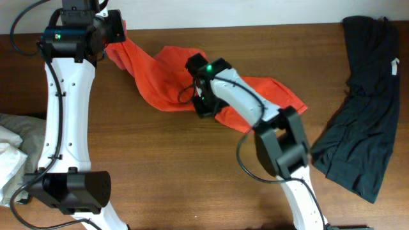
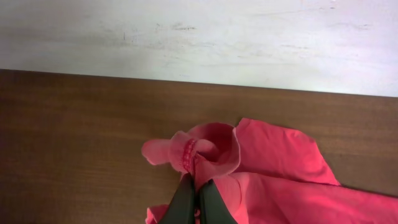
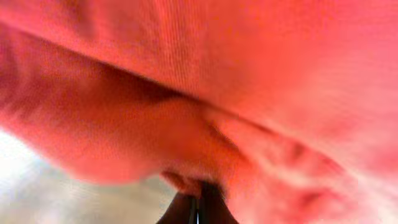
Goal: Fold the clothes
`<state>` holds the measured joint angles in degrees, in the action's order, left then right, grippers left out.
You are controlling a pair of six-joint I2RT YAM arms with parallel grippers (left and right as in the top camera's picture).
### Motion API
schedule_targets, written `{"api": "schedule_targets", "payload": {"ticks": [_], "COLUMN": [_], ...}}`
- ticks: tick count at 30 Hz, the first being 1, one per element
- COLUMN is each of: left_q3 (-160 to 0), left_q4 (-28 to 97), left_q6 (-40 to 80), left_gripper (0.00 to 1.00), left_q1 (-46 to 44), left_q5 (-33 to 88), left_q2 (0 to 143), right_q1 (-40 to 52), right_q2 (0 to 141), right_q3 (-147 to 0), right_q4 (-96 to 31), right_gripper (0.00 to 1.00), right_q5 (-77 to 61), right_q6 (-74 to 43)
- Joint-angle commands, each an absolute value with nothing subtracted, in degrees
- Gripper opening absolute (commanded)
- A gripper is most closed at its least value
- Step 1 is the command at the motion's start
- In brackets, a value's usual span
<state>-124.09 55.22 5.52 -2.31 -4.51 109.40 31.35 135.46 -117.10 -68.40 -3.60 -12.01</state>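
One red-orange T-shirt (image 1: pixel 160 76), one black garment (image 1: pixel 364 96) and one white garment (image 1: pixel 11 148) are in view. Both the left end effector (image 2: pixel 198 185) and the right end effector (image 3: pixel 198 202) pinch the T-shirt.

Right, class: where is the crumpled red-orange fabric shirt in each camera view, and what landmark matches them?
Overhead: the crumpled red-orange fabric shirt stretches across the upper middle.
Left wrist: the shirt sits lower centre to right, bunched at the left gripper.
Right wrist: the shirt fills nearly the whole frame.
Landmark: the brown wooden table shows in overhead and left wrist; the right wrist view shows none clearly.
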Motion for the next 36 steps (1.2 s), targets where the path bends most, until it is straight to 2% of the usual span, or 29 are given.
{"api": "schedule_targets", "payload": {"ticks": [1,5,11,17,22,25,36], "left_q3": [-125.3,-125.4,-125.8,-126.2,-126.2,-126.2,-126.2], "left_q4": [55.0,54.9,50.5,45.6,44.2,42.6,42.0], "left_q6": [4.6,4.6,4.6,4.1,1.6,1.4,-2.3], "left_gripper": [0.01,0.01,0.01,0.01,0.01,0.01,0.01], "left_q1": [-2.6,-2.6,-2.6,-2.6,-2.6,-2.5,-2.5], "left_q5": [-4.3,-4.3,-4.3,-9.8,-16.3,-16.5,-16.5], "left_q2": [110.1,110.1,108.7,102.9,99.3,96.3,74.0], "right_q1": [29.6,28.0,22.2,7.8,-1.6,-4.3,-4.3], "right_q2": [123.6,118.5,115.7,115.7,114.9,112.2,92.2], "right_q3": [-122.7,-124.5,-137.7,-158.5,-168.8,-169.6,-169.6], "right_q4": [-70.0,-73.7,-81.9,-92.1,-93.5,-93.7,-93.5], "right_gripper": [0.04,0.04,0.04,0.04,0.04,0.04,0.04], "right_q5": [-0.3,-0.3,3.7,3.6,1.0,-0.8,-0.8], "right_q6": [-12.3,-11.1,-11.0,-11.4,-11.3,-11.2,-11.2]}}
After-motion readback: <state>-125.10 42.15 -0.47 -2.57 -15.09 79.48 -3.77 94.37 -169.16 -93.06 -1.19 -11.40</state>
